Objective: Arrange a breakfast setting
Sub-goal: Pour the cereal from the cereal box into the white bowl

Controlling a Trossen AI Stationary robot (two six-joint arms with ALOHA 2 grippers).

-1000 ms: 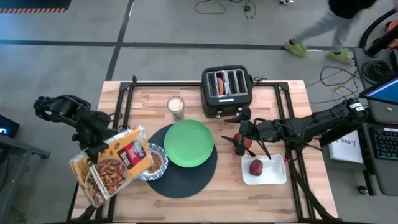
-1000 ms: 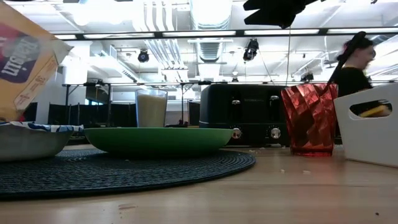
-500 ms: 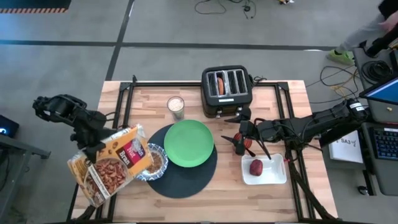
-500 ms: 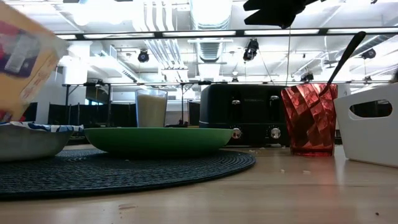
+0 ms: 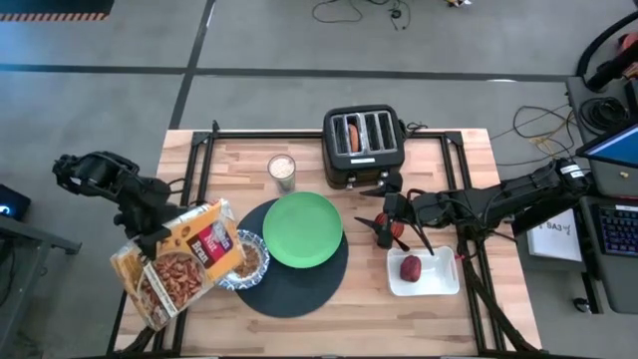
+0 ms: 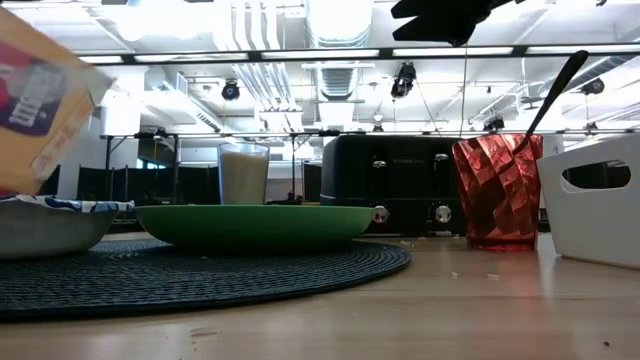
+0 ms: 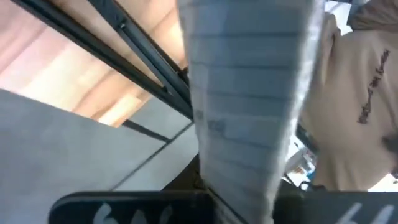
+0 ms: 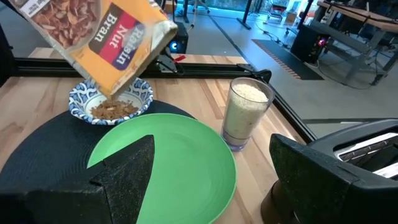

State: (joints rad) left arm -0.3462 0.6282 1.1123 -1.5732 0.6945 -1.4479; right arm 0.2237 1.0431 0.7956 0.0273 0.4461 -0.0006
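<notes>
My left gripper is shut on a yellow cereal box, tipped with its open end over the blue-and-white bowl. The bowl holds cereal and sits on the round dark placemat beside the green plate. My right gripper is open and empty, hovering over the small red cup, in which the black spoon stands. The bagel sticks out of a toaster slot. The dark red fruit lies in a white tray. My left gripper pinches the cereal box between its two fingers at the box's long edge on the table's left side, away from the open end. The box's narrow side panel runs on ahead of the fingers. The box is lifted clear, tilted, mouth down over the bowl.
A glass of pale dry grain stands behind the placemat, and the black toaster stands at the table's far edge. Black frame rails run along the table's sides. Bare wood lies along the near edge.
My left gripper has rocked the cereal box a little toward the table's left edge and back, and the box stays tipped over the bowl. A person walking beyond the table's far right has left the views.
</notes>
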